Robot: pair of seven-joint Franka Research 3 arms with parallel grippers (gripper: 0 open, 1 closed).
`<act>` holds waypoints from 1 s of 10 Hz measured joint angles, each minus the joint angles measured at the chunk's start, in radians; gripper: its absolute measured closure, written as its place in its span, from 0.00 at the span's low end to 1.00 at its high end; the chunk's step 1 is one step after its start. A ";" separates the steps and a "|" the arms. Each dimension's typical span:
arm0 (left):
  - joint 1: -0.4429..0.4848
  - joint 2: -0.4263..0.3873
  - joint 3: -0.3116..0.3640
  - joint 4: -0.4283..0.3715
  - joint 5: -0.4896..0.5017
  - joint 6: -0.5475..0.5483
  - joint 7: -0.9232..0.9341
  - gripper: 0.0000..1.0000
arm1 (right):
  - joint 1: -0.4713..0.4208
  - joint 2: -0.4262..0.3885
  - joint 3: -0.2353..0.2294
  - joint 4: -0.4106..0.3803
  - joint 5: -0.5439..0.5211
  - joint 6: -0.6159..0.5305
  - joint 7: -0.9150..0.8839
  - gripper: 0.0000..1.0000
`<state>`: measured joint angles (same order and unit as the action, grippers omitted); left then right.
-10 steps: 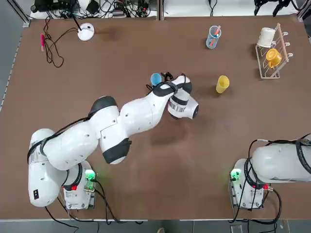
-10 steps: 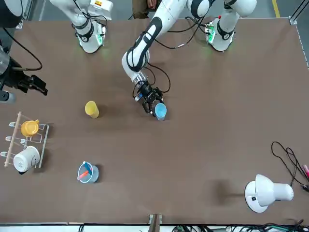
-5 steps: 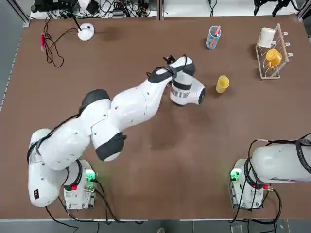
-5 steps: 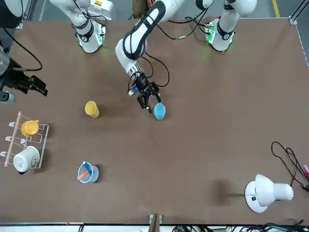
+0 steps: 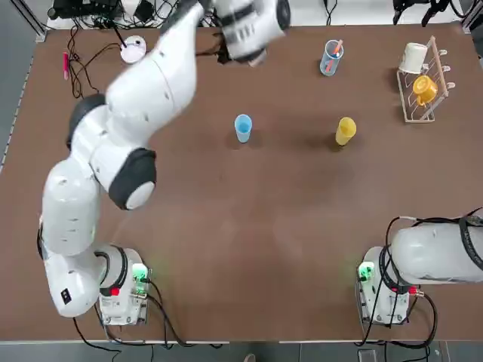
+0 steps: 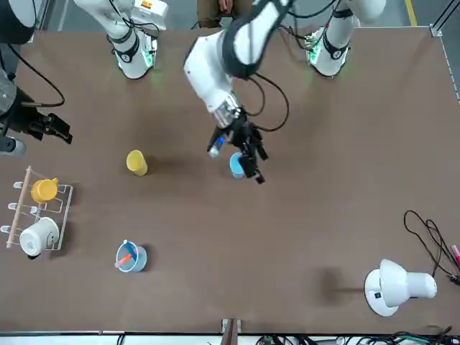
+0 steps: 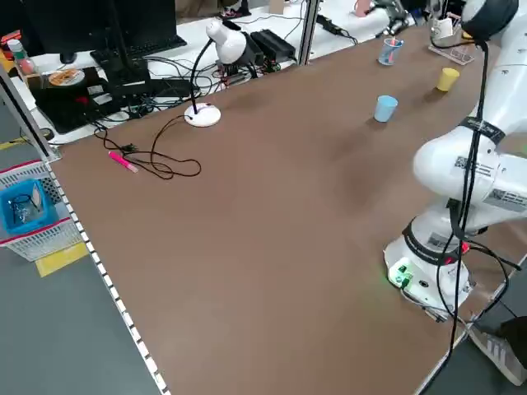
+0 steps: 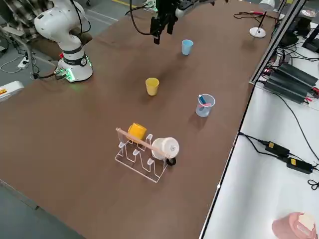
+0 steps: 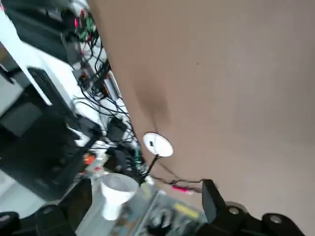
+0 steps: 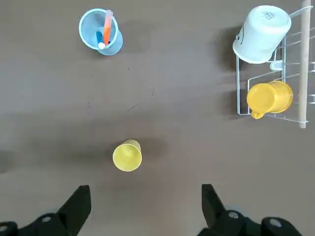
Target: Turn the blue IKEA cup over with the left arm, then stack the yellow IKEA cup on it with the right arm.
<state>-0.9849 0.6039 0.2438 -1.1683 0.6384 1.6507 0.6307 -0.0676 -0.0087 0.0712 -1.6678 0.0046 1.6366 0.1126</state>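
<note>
Top view: the small light-blue plastic cup point(image 5: 242, 127) stands alone mid-table, the matching yellow plastic cup point(image 5: 345, 130) beside it; front view: the left hand point(image 6: 246, 154), fingers apart and empty, hovers well above the blue cup; right wrist view: the right hand point(image 10: 142, 209), fingers apart, hangs high above the yellow cup.

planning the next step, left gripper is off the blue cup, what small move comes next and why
Probably lower the right gripper toward the yellow IKEA cup: it is open, with that cup standing untouched on the table ahead. The left gripper hangs open, clear of the blue IKEA cup, which stands alone. Whether it is flipped I cannot tell.
</note>
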 joint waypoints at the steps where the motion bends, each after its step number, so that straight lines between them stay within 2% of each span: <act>1: 0.081 -0.045 0.002 -0.001 -0.084 0.019 -0.014 0.01 | 0.000 -0.011 0.000 -0.035 0.010 0.036 0.000 0.00; 4: 0.342 -0.160 0.002 -0.008 -0.356 0.040 -0.076 0.01 | 0.000 -0.029 0.002 -0.148 0.022 0.155 0.000 0.00; 7: 0.592 -0.223 -0.001 -0.020 -0.511 0.036 -0.095 0.01 | 0.001 -0.030 0.004 -0.274 0.023 0.290 -0.001 0.00; 8: 0.635 -0.252 -0.001 -0.047 -0.554 0.031 -0.156 0.01 | 0.001 -0.029 0.010 -0.333 0.023 0.360 -0.001 0.00; 9: 0.648 -0.309 -0.002 -0.125 -0.591 0.043 -0.258 0.01 | 0.002 -0.029 0.021 -0.396 0.023 0.425 -0.003 0.00; 10: 0.644 -0.388 -0.003 -0.239 -0.606 0.079 -0.369 0.01 | 0.003 -0.028 0.040 -0.446 0.023 0.459 -0.005 0.00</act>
<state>-0.3406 0.2160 0.2407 -1.4069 0.0327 1.7301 0.2613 -0.0650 -0.0372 0.1116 -2.1134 0.0274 2.0957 0.1078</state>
